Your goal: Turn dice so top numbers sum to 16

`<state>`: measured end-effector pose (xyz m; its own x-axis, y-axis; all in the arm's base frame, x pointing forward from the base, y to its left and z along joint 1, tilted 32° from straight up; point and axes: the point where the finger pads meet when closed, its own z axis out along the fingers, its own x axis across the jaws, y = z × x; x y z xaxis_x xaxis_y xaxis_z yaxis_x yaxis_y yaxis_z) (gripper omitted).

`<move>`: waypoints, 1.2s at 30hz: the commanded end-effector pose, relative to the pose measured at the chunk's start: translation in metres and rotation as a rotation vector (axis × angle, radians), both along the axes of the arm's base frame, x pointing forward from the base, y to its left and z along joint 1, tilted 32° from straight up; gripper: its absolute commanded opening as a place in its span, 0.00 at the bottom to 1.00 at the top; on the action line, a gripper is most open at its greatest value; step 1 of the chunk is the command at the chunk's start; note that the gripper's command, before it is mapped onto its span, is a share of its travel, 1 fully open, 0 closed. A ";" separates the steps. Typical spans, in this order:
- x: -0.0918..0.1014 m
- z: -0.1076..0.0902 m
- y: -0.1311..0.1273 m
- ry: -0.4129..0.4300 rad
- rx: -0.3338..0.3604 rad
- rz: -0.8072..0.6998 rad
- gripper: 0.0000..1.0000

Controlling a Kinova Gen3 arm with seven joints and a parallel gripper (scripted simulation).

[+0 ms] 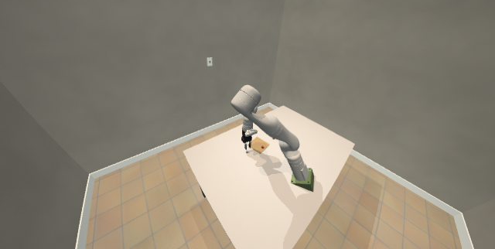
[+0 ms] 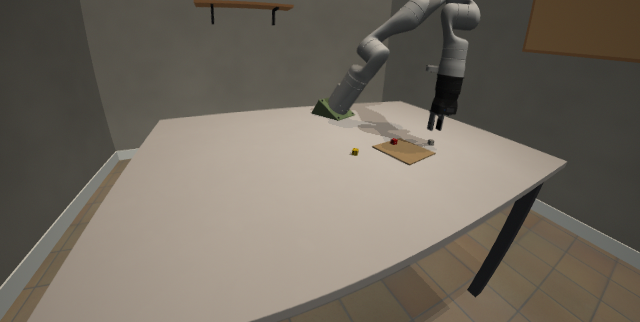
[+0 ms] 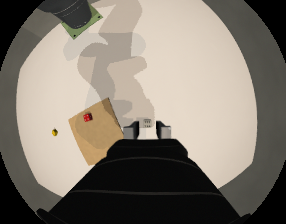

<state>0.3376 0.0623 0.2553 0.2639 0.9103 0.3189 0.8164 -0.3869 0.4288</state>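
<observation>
dim walls, soft shadows (wrist edges black)

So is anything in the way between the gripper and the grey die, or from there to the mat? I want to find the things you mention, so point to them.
Nothing visible: the gripper (image 1: 247, 151) (image 2: 435, 129) (image 3: 147, 127) hovers above the grey die (image 2: 431, 142) (image 3: 147, 123), with just tabletop between it and the mat (image 1: 257, 141) (image 2: 407, 154) (image 3: 96, 137).

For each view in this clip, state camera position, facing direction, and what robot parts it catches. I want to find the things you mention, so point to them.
Top: high above the table, looking steeply down; whole arm (image 1: 274, 127) (image 2: 400, 19) and gripper (image 1: 247, 151) (image 2: 435, 128) (image 3: 147, 127).
Exterior: beyond the table's side opposite the base, facing back toward it; arm, its top cropped, and gripper.
Wrist: on the arm near the gripper, facing down past the fingers; gripper and base end.
Top and exterior share the arm's bend.
</observation>
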 end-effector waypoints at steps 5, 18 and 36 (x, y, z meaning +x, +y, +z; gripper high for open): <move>0.004 -0.008 0.000 0.003 0.007 -0.004 0.64; 0.012 -0.021 0.003 0.003 0.007 -0.004 0.64; 0.014 -0.025 0.004 0.003 0.007 -0.004 0.64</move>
<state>0.3519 0.0665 0.2303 0.2680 0.9075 0.3233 0.8168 -0.3920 0.4233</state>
